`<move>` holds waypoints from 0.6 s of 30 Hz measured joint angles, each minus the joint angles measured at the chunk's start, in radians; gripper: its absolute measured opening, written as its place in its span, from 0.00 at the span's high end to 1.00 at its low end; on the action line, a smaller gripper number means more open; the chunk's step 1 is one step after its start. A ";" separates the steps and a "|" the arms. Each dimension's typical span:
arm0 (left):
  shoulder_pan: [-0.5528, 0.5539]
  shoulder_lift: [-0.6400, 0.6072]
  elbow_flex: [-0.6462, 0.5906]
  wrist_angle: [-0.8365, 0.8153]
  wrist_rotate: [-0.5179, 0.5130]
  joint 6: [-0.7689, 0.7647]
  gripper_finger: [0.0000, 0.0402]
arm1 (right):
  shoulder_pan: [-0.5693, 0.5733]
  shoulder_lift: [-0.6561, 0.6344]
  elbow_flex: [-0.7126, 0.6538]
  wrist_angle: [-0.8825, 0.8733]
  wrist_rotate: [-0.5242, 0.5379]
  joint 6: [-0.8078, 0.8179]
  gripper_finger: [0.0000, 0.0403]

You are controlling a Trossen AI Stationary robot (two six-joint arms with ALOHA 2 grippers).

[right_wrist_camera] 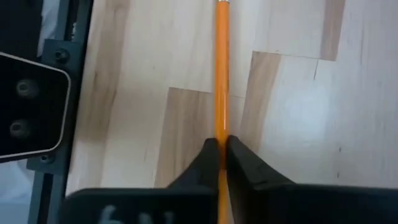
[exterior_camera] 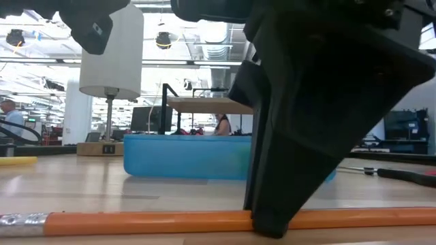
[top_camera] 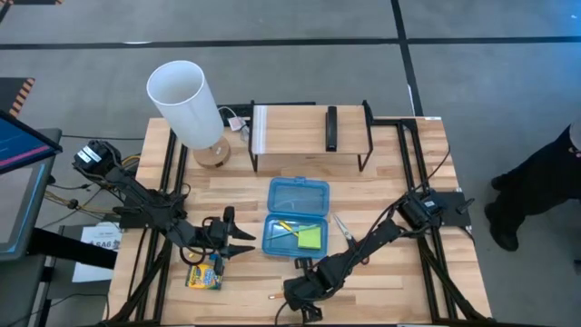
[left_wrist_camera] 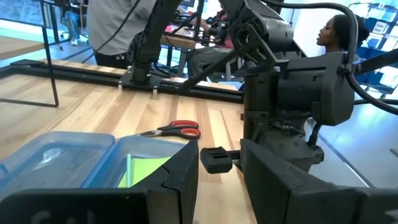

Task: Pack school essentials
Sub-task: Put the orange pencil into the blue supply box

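An orange pencil [exterior_camera: 136,221] lies flat along the table's near edge, its metal ferrule end [exterior_camera: 24,223] bare. My right gripper [right_wrist_camera: 222,149] is shut on it, near the front edge [top_camera: 304,292]. The open blue case [top_camera: 295,218] holds a green sticky-note pad [top_camera: 310,238] and a yellow pencil [top_camera: 286,227]. Red-handled scissors [left_wrist_camera: 177,129] lie on the table right of the case. The yellow-green crayon box [top_camera: 204,272] lies flat near the left front. My left gripper [top_camera: 238,238] hovers open just left of the case and holds nothing. My right gripper pinches the orange pencil's shaft [right_wrist_camera: 222,124] between its two fingers, well away from the ferrule end. The fingers [exterior_camera: 269,221] come from above, pointing down, one on each side of the shaft. The pencil lies level on the table.
A white lamp [top_camera: 186,104] stands at the far left. A low black-framed shelf [top_camera: 309,132] with a dark bar on it spans the far edge. Black rails run along both table sides. A person [top_camera: 545,191] stands beyond the right edge. Bare wood shows around the case.
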 joint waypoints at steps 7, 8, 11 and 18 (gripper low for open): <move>0.000 0.000 0.000 -0.022 0.001 -0.042 0.73 | 0.002 -0.005 -0.003 0.012 0.005 -0.011 0.97; 0.000 0.000 0.000 -0.024 0.000 -0.045 0.73 | 0.003 -0.005 -0.004 0.015 0.011 -0.011 0.98; -0.002 0.000 0.000 -0.023 0.001 -0.053 0.73 | 0.007 -0.005 0.006 0.011 0.015 -0.003 0.99; -0.002 0.000 0.000 -0.023 0.000 -0.060 0.73 | 0.011 0.004 0.087 -0.049 0.054 -0.031 0.99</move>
